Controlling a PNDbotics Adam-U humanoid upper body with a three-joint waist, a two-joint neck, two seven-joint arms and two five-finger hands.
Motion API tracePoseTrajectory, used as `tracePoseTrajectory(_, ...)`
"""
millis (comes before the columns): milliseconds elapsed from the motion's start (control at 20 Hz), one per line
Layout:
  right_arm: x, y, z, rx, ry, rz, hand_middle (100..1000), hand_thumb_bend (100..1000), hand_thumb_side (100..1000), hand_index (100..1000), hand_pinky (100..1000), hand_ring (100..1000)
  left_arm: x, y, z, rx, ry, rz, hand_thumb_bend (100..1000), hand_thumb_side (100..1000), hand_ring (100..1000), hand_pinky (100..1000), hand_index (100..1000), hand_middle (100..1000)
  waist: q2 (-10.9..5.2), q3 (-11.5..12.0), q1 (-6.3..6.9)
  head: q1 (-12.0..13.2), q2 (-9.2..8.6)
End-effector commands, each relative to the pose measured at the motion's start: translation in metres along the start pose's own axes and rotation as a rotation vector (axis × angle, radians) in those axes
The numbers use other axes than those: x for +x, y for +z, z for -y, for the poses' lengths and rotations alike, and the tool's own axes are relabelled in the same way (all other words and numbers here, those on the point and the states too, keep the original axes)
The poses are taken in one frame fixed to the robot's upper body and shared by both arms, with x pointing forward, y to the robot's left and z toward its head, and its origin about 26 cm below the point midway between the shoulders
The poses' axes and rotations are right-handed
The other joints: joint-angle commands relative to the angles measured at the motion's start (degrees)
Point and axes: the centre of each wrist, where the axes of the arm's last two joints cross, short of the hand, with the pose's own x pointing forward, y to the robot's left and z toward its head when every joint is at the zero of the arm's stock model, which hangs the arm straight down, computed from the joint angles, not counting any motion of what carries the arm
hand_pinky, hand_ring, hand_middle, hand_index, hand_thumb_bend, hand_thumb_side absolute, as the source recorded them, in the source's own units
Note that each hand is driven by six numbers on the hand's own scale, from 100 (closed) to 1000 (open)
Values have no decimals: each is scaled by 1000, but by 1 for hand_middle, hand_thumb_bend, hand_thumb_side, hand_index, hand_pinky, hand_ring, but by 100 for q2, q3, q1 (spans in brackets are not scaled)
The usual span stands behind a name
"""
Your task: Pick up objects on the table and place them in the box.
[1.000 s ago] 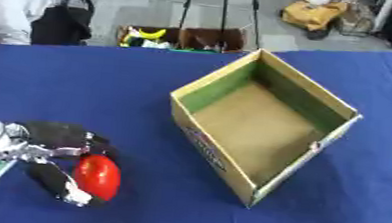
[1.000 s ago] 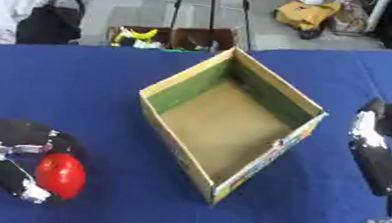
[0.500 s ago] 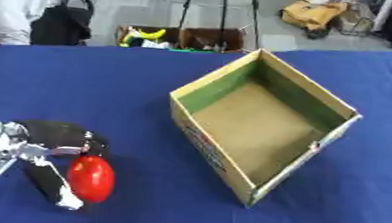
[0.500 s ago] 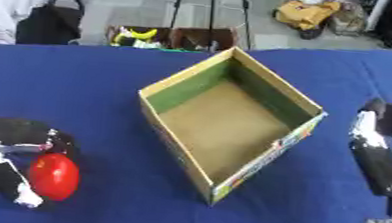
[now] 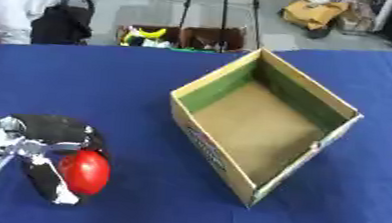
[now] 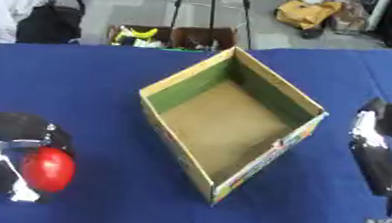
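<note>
A red round object (image 5: 85,171), like an apple, sits at the lower left of the blue table, enclosed by my left hand (image 5: 48,144), whose fingers and thumb curl round it. The open cardboard box (image 5: 265,121) stands in the middle, turned corner-on, and its brown floor is bare. At the right edge my right hand (image 6: 379,150) hangs with its dark fingers bent, holding nothing, just beside the box's right corner.
The blue tablecloth (image 5: 140,84) covers the whole work surface. Beyond the far edge, on the floor, stand a small crate with yellow and green items (image 5: 153,35), a tripod, and a yellow bag (image 5: 317,12).
My left hand with the red object has slid slightly leftward in the view. The box and the right hand stay where they were.
</note>
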Motion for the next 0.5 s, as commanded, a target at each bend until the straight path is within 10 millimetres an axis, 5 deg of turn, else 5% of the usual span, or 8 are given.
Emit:
tracePoseTrajectory(50,8,-6,4,-18,-6,35,372,118,376,546,562,458,-4,10,-8,-44,-50,23,202,359,524,117,823,757,-95,8,-6,-18,-88)
tracePoseTrajectory(250,8,-6,4,-18,-6,34,372,120,376,546,563,458,-4,11,-9,0,-21,13,100,317,517,107,816,765,-101,19,-4,-22,-104)
tracePoseTrajectory(500,7,-6,4,-22,-5,33,373,123,374,545,563,457,-3,13,-13,57,0,-3,100,303,504,100,776,763,-109,19,-1,-21,-109)
